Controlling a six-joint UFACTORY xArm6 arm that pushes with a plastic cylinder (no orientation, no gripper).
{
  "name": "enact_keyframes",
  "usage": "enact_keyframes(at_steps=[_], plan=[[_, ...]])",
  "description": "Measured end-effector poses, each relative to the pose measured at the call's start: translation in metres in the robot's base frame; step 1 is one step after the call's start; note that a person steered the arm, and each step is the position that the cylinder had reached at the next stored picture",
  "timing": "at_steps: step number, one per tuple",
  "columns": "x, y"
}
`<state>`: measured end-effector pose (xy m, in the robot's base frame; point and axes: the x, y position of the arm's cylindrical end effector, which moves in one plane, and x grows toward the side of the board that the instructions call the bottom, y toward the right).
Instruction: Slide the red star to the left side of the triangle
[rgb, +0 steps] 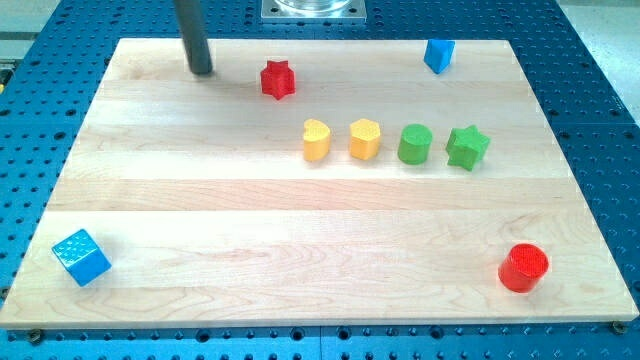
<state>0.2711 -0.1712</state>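
Tool first: it is a plain dark rod with nothing to open or close, and my tip (201, 70) rests on the tabletop (200, 230) near the top edge, toward the top-left corner, holding nothing and touching no block. Just beside it, toward the view's right and a little lower, sits the red star (278, 79), apart from the tip with bare wood between them. The triangle (438, 54) I take to be the blue block near the top edge toward the top-right corner, though its shape is hard to make out; it lies well apart from the star. Below, across the middle, runs a row: yellow heart (316, 140), yellow hexagon (365, 139), green cylinder (414, 144), green star (467, 146). A blue cube (80, 256) sits at the bottom-left corner and a red cylinder (523, 267) near the bottom-right. The star looks small, light and rigid, likely to slide easily yet spin if struck on a point; I would press its left flank squarely, in a notch between points, and push rightward along the top edge.
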Motion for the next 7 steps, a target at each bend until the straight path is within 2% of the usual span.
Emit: enact_keyframes(at_steps=[1,3,4,5,6,7], plan=[[0.034,0.016],[0.026,0.207],[0.026,0.15],[0.006,0.156],[-0.025,0.197],[-0.027,0.204]])
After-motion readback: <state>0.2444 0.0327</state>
